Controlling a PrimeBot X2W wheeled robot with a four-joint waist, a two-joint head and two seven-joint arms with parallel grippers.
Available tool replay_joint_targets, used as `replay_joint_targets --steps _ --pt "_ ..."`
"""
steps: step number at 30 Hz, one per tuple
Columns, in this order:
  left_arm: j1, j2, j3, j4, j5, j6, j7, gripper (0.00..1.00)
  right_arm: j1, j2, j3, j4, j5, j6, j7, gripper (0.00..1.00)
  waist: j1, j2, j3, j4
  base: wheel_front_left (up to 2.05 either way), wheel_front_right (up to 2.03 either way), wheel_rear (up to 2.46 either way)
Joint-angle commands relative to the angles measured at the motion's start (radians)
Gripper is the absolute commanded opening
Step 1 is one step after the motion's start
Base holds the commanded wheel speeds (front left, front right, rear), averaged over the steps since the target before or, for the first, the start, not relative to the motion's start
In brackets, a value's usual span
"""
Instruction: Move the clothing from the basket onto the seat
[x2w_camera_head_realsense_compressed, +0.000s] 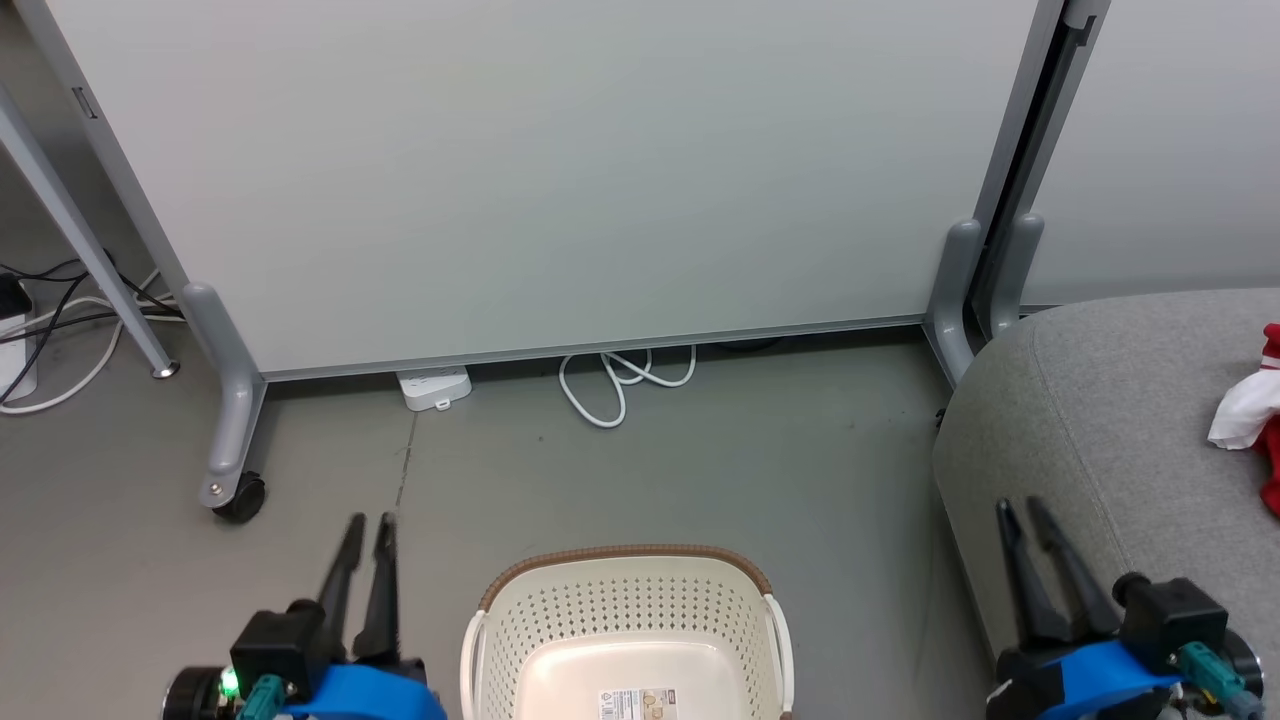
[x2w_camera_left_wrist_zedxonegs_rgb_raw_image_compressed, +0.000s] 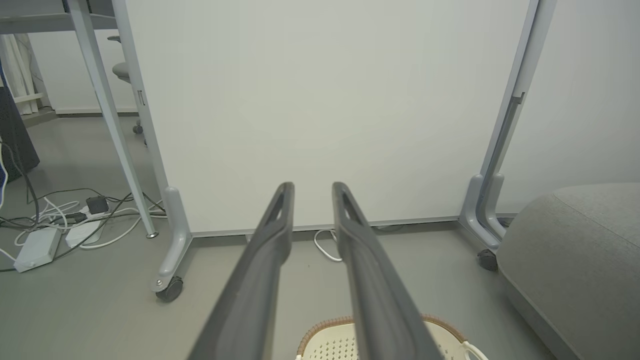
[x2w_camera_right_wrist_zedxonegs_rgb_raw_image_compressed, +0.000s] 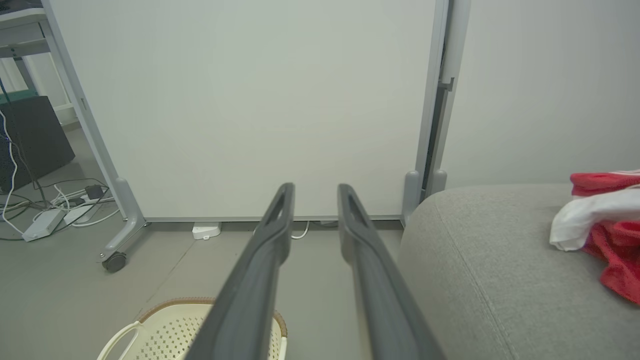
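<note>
Nearest, the left gripper (x2w_camera_head_realsense_compressed: 371, 522) and right gripper (x2w_camera_head_realsense_compressed: 1020, 508) flank the basket (x2w_camera_head_realsense_compressed: 625, 552), fingers slightly parted and empty; what shows of the basket's floor is bare. Farther right, the clothing (x2w_camera_head_realsense_compressed: 1262, 420) lies on the seat (x2w_camera_head_realsense_compressed: 1100, 400). The task looks done, so any withdrawal should stay clear of rim and cushion.

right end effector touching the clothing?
Apart. In the right wrist view, the right end effector points at the partition, with bare grey seat between it and the clothing.
</note>
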Motion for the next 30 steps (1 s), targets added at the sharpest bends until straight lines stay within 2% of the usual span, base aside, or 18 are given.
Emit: replay_joint_targets --steps 1,30 --pt "0.005 0.000 0.002 0.010 -0.005 0.000 0.004 0.00 0.004 0.001 -0.002 0.009 0.005 0.000 0.003 0.00 0.0000 -0.0001 0.000 0.000 0.00 0.00 0.00" --pt "-0.020 -0.001 0.057 0.004 -0.498 -0.014 0.127 0.00 -0.015 0.011 -0.031 0.005 0.499 0.000 0.127 0.00 0.0000 -0.0001 0.011 -0.013 0.00 0.00 0.00"
